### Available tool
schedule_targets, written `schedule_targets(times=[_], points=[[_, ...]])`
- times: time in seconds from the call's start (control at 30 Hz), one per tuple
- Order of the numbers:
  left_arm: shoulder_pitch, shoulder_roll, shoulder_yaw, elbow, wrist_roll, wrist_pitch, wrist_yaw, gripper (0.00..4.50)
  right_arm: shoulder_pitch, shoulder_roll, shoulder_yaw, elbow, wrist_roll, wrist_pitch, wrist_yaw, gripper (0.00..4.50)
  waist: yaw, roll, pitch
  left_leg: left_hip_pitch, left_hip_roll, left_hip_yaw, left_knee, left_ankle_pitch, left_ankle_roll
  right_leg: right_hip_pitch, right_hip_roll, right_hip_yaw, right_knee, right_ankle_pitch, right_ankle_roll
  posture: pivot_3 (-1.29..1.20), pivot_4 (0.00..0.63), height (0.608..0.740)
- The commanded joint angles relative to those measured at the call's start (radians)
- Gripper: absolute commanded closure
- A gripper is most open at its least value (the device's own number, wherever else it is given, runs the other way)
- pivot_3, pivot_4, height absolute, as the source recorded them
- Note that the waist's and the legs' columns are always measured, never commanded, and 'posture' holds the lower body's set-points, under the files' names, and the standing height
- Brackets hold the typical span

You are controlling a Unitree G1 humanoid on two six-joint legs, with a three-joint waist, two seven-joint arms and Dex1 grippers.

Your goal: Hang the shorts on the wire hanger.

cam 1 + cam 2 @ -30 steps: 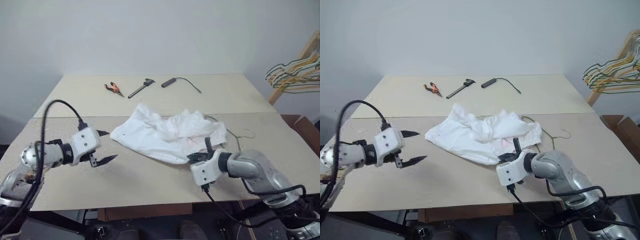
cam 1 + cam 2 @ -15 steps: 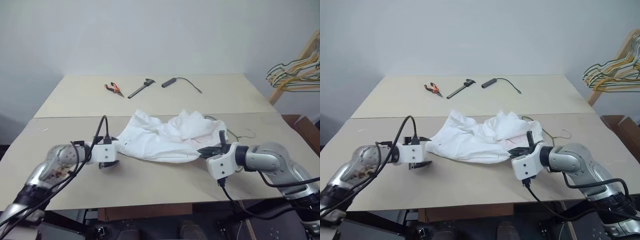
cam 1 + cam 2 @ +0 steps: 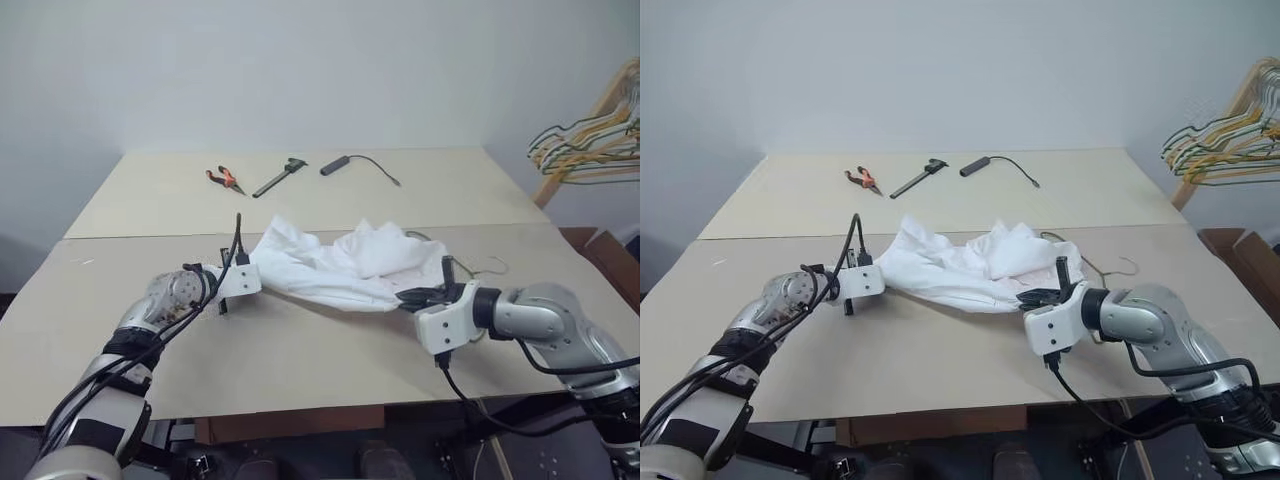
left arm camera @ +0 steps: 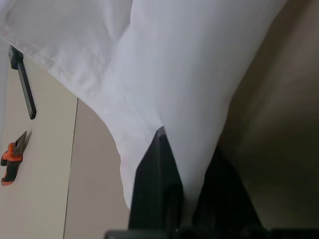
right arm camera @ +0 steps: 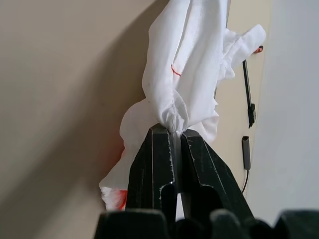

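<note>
Both grippers clamped on the shorts (image 3: 340, 265) mid-table, left gripper (image 3: 243, 281) at cloth's 9 o'clock edge, right gripper (image 3: 424, 297) at 4 o'clock; wire hanger (image 3: 478, 268) at 3 o'clock, partly under cloth, so a lift could snag and drag it.

Part of the wire hanger (image 3: 478, 268) hides under the shorts (image 3: 335, 265); its hook and much of its frame poke out on the table (image 3: 300, 350). The colored hangers (image 3: 590, 145) at the side are cut off by the picture's edge.
</note>
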Motion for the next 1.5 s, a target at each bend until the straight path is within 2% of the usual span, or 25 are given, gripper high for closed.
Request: schedule_targets(times=[0.03, 0.13, 0.23, 0.37, 0.47, 0.53, 0.6, 0.7, 0.73, 0.77, 0.87, 0.97, 1.03, 1.1, 1.2, 1.33, 1.5], points=[[0.006, 0.117, 0.046, -0.113, -0.146, -0.038, -0.254, 4.48, -0.028, -0.005, -0.053, 0.011, 0.085, 0.025, 0.015, 4.50, -0.016, 0.000, 0.000, -0.001, 0.000, 0.000, 0.000, 0.000, 0.000, -0.001, 0.000, 0.000, 0.000, 0.000, 0.000, -0.15, 0.000, 0.740], [0.049, 0.252, 0.054, -0.215, -0.255, -0.071, -0.465, 4.48, -0.074, -0.024, -0.044, 0.092, 0.150, 0.016, 0.078, 4.50, -0.035, 0.000, 0.000, -0.002, 0.001, 0.000, 0.000, 0.000, 0.000, -0.003, 0.000, 0.001, 0.001, 0.000, 0.000, -0.13, 0.000, 0.740], [0.060, 0.309, 0.085, -0.281, -0.320, -0.020, -0.540, 4.48, -0.167, -0.011, -0.029, 0.211, 0.212, 0.045, 0.148, 4.50, -0.040, 0.000, 0.000, 0.001, 0.001, 0.000, 0.000, 0.000, 0.000, 0.000, -0.001, 0.001, 0.002, 0.000, 0.000, -0.10, 0.000, 0.740], [0.024, 0.298, 0.137, -0.324, -0.383, 0.051, -0.535, 4.48, -0.380, 0.057, 0.011, 0.471, 0.229, 0.053, 0.213, 4.50, -0.041, 0.000, 0.000, 0.002, 0.001, 0.000, 0.001, 0.000, 0.000, 0.002, -0.001, 0.001, 0.002, 0.001, 0.000, -0.07, 0.000, 0.740], [-0.110, 0.227, 0.171, -0.251, -0.361, 0.114, -0.414, 4.48, -0.626, 0.146, 0.049, 0.767, 0.165, 0.013, 0.183, 4.50, -0.041, 0.000, 0.000, 0.003, 0.001, -0.001, 0.001, 0.000, 0.000, 0.002, 0.000, 0.001, 0.002, 0.001, 0.000, -0.05, 0.000, 0.740], [-0.265, 0.165, 0.180, -0.125, -0.304, 0.149, -0.269, 4.48, -0.814, 0.205, 0.085, 0.996, 0.074, -0.031, 0.078, 4.50, -0.036, 0.000, 0.001, 0.001, -0.001, -0.002, 0.002, 0.001, 0.001, 0.001, -0.001, 0.001, 0.003, 0.001, 0.001, -0.03, 0.000, 0.740], [-0.474, 0.101, 0.178, 0.065, -0.215, 0.174, -0.019, 4.48, -1.011, 0.268, 0.126, 1.214, -0.035, -0.023, -0.130, 4.50, -0.036, 0.001, 0.001, -0.001, -0.002, -0.003, 0.002, 0.001, 0.001, -0.001, -0.002, 0.000, 0.004, 0.002, 0.001, -0.02, 0.000, 0.740], [-0.721, 0.058, 0.146, 0.310, -0.098, 0.169, 0.312, 4.48, -1.206, 0.342, 0.159, 1.413, -0.133, 0.018, -0.456, 4.50, -0.038, 0.001, 0.001, -0.011, -0.004, -0.008, 0.000, 0.002, 0.000, -0.014, -0.004, 0.001, 0.009, 0.003, 0.002, -0.01, 0.000, 0.740], [-0.791, 0.049, 0.138, 0.380, -0.067, 0.167, 0.419, 4.48, -1.254, 0.364, 0.157, 1.454, -0.150, 0.037, -0.565, 4.50, -0.038, 0.001, 0.001, -0.015, -0.004, -0.010, -0.002, 0.003, -0.001, -0.019, -0.004, 0.001, 0.009, 0.003, 0.002, -0.01, 0.000, 0.740], [-0.879, 0.047, 0.125, 0.447, -0.021, 0.167, 0.593, 4.48, -1.310, 0.382, 0.171, 1.487, -0.194, 0.058, -0.759, 4.50, -0.039, 0.000, 0.001, -0.018, -0.004, -0.010, -0.002, 0.006, -0.008, -0.027, -0.005, 0.003, 0.014, 0.003, 0.002, 0.00, 0.000, 0.740], [-1.010, 0.049, 0.090, 0.545, 0.070, 0.135, 0.914, 4.48, -1.392, 0.399, 0.172, 1.537, -0.252, 0.082, -1.123, 4.50, -0.034, 0.001, 0.001, -0.028, -0.007, -0.007, -0.008, 0.009, -0.013, -0.044, -0.009, 0.004, 0.021, 0.003, 0.003, 0.00, 0.000, 0.740], [-1.047, 0.050, 0.064, 0.571, 0.121, 0.062, 1.067, 4.48, -1.411, 0.392, 0.143, 1.558, -0.250, 0.079, -1.285, 4.50, -0.011, 0.001, 0.001, -0.041, -0.010, -0.004, -0.009, 0.011, -0.017, -0.062, -0.013, 0.004, 0.025, 0.003, 0.003, 0.01, 0.000, 0.740], [-1.033, 0.047, 0.046, 0.568, 0.145, 0.002, 1.115, 4.48, -1.393, 0.385, 0.129, 1.564, -0.239, 0.056, -1.324, 4.50, 0.004, 0.001, 0.001, -0.042, -0.011, -0.002, -0.010, 0.011, -0.017, -0.062, -0.014, 0.003, 0.024, 0.003, 0.003, 0.01, 0.000, 0.740], [-0.948, 0.038, 0.025, 0.534, 0.148, -0.103, 1.045, 4.48, -1.325, 0.378, 0.140, 1.570, -0.243, 0.015, -1.265, 4.50, 0.017, 0.000, 0.001, -0.042, -0.012, 0.003, -0.009, 0.011, -0.016, -0.060, -0.014, 0.003, 0.021, 0.003, 0.003, 0.01, 0.000, 0.740], [-0.812, 0.036, 0.019, 0.467, 0.131, -0.210, 0.936, 4.48, -1.237, 0.371, 0.165, 1.572, -0.267, -0.043, -1.177, 4.50, 0.032, 0.001, 0.001, -0.032, -0.012, 0.005, -0.006, 0.007, -0.008, -0.041, -0.014, -0.002, 0.014, 0.002, 0.004, 0.02, 0.000, 0.740], [-0.487, 0.054, 0.051, 0.228, 0.028, -0.272, 0.719, 4.48, -1.077, 0.345, 0.288, 1.562, -0.380, -0.186, -1.056, 4.50, 0.024, 0.001, 0.001, -0.026, -0.013, 0.005, -0.003, 0.008, -0.002, -0.031, -0.014, -0.001, 0.007, 0.008, 0.007, 0.03, 0.000, 0.740], [-0.057, 0.106, 0.119, -0.239, -0.118, -0.114, 0.461, 4.48, -0.926, 0.300, 0.385, 1.539, -0.455, -0.366, -0.957, 4.50, -0.007, 0.001, 0.001, -0.027, -0.012, 0.003, -0.001, 0.012, -0.007, -0.033, -0.014, 0.001, 0.009, 0.011, 0.007, 0.03, 0.000, 0.740]])
